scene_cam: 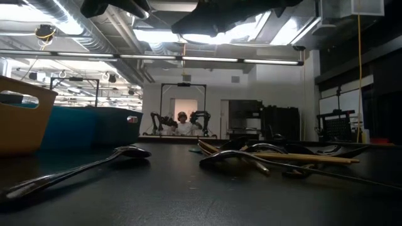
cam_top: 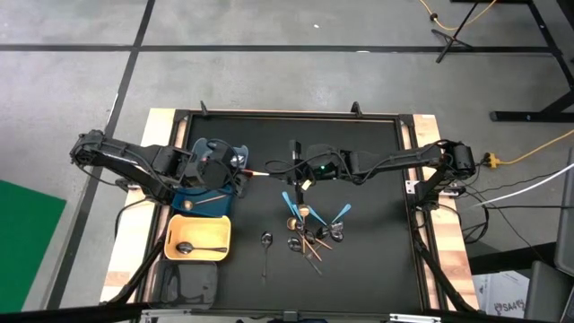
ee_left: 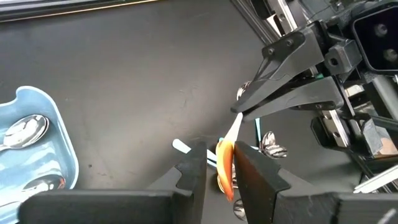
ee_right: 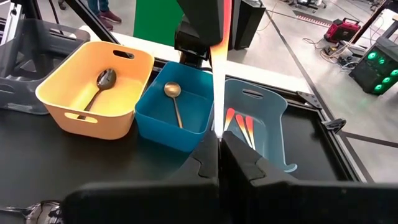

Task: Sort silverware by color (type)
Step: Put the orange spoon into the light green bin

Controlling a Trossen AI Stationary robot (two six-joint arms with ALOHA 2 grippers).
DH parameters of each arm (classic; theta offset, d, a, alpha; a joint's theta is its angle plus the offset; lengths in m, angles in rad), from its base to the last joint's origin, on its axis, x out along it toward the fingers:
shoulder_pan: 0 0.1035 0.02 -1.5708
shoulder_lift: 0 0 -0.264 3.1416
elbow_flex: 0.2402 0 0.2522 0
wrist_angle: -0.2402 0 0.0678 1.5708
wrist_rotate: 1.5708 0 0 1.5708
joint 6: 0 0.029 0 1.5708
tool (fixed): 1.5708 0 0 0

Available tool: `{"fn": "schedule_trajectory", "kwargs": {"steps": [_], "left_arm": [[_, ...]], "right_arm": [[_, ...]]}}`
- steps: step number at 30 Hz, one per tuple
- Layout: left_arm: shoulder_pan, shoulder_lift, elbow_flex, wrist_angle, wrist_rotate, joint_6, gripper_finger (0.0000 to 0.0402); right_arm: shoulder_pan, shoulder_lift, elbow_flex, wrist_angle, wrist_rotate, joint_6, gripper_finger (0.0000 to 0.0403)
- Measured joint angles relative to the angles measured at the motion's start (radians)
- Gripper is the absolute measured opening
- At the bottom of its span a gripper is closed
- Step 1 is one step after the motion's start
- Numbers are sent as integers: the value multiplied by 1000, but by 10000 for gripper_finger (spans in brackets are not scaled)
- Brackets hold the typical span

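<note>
- Grippers meet above the table (cam_top: 359, 161): left gripper (ee_left: 219, 163) holds the orange utensil (ee_left: 226, 163).
- Right gripper (ee_right: 219, 144), jaws closed, pinches its tip.

Left gripper (ee_left: 217, 171) and right gripper (ee_right: 220, 149) meet, both clamped.

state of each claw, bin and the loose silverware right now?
left claw: shut on orange-handled utensil.
right claw: shut on that utensil's tip.
orange-handled utensil: held off the table between both claws.
yellow bin: holds one dark spoon.
blue bin: holds one gold spoon.
light blue tray: holds orange-handled pieces.
pile: unsorted on the table.
lone spoon: lying beside the pile.
</note>
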Motion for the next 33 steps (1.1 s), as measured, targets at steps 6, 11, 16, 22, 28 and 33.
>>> {"fn": "schedule_trajectory", "kwargs": {"steps": [6,11,16,22,28,33], "left_arm": [[0,0,0,0,0,1,76],[0,0,0,0,-1,1,76],[0,0,0,0,-2,1,67],[0,0,0,0,-2,1,30],[-1,0,1,6,0,1,6],[-1,0,1,4,-1,4,5]], "right_arm": [[0,0,0,-2,0,0,0],[0,0,0,-2,0,0,0],[0,0,0,-3,0,0,0],[0,0,0,-4,0,-1,0],[0,0,0,-5,1,-1,0],[0,0,0,-5,1,-1,0]]}}
